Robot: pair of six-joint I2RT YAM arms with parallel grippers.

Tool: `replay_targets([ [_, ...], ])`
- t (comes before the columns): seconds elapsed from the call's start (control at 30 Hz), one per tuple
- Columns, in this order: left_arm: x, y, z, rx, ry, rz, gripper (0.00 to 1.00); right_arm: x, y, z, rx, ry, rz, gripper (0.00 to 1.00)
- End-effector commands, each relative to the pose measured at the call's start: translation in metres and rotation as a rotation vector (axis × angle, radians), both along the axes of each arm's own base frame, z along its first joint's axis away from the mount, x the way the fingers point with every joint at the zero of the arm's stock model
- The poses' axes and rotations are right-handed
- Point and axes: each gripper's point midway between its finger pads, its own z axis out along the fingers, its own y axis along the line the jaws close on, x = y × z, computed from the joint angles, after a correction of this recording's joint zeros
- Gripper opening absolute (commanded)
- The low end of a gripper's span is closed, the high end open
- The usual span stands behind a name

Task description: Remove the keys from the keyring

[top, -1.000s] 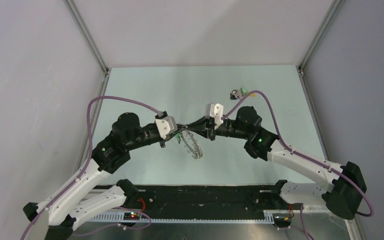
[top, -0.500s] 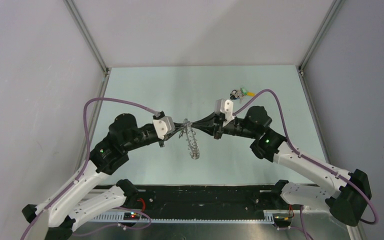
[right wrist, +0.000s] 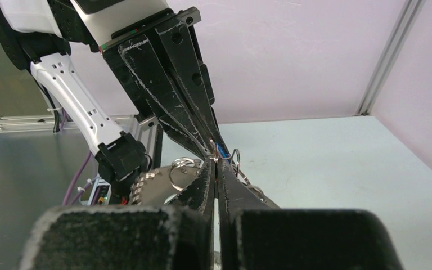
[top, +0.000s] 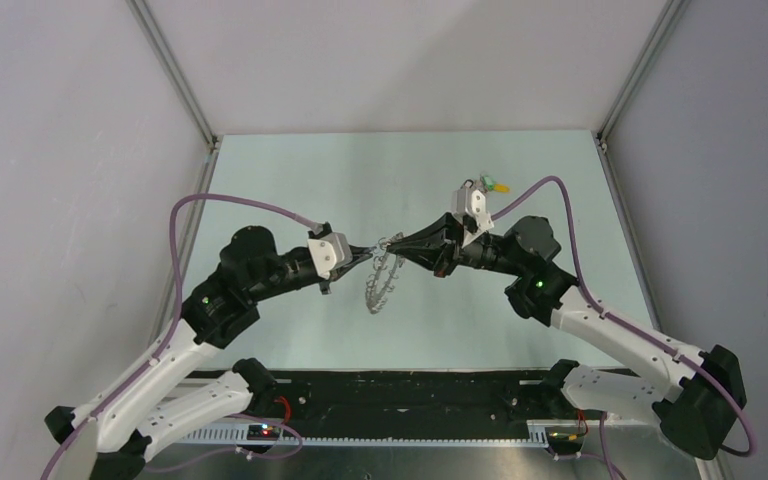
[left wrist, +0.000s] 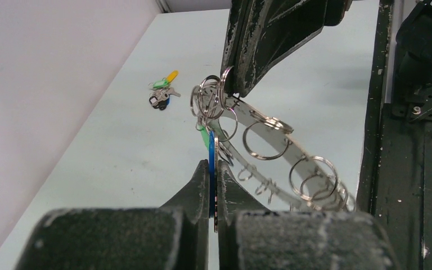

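Note:
The keyring, a wide flat silver ring hung with small split rings and keys, hangs in the air between my two grippers. It also shows in the left wrist view and the right wrist view. My left gripper is shut on a blue-headed key that hangs from the ring, with a green head just above it. My right gripper comes in from the right and is shut on a small split ring at the keyring's top. The two gripper tips nearly touch.
A small clump of loose keys with green, yellow and blue heads lies on the pale green table at the back right, behind my right wrist; it also shows in the left wrist view. Grey walls and metal posts enclose the table.
The right wrist has swung back and to the right. The spot where the grippers meet has hardly shifted, but the hanging keyring has swung.

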Motion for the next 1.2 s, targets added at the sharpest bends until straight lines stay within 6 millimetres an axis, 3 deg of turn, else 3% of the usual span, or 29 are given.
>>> replay_targets([
  [0.0, 0.0, -0.002, 0.012, -0.029, -0.027, -0.009, 0.0, -0.012, -0.003, 0.038, 0.132, -0.062, 0.049, 0.0],
  [0.3, 0.001, -0.005, 0.009, -0.023, -0.014, -0.015, 0.0, -0.012, 0.003, 0.041, 0.166, -0.057, 0.066, 0.0],
  [0.5, 0.005, 0.004, 0.017, -0.037, -0.046, 0.041, 0.0, -0.004, -0.008, 0.037, 0.135, -0.062, -0.029, 0.0],
  [0.53, 0.006, 0.005, 0.018, -0.039, -0.046, 0.05, 0.0, -0.003, -0.009, 0.036, 0.127, -0.073, -0.037, 0.03],
  [0.57, 0.008, 0.007, 0.019, -0.042, -0.049, 0.065, 0.0, -0.004, -0.009, 0.029, 0.101, -0.066, -0.037, 0.21],
  [0.63, 0.009, 0.008, 0.022, -0.048, -0.049, 0.077, 0.0, -0.004, -0.009, 0.019, 0.056, -0.066, -0.042, 0.4],
  [0.7, 0.008, 0.009, 0.022, -0.051, -0.049, 0.077, 0.0, -0.003, -0.009, 0.01, 0.023, -0.067, -0.054, 0.45],
  [0.87, 0.006, 0.008, 0.022, -0.049, -0.052, 0.063, 0.0, -0.006, -0.007, -0.001, -0.022, -0.123, -0.052, 0.4],
  [1.17, 0.003, 0.006, 0.021, -0.049, -0.049, 0.045, 0.0, -0.001, 0.004, -0.002, -0.028, -0.181, -0.058, 0.29],
])
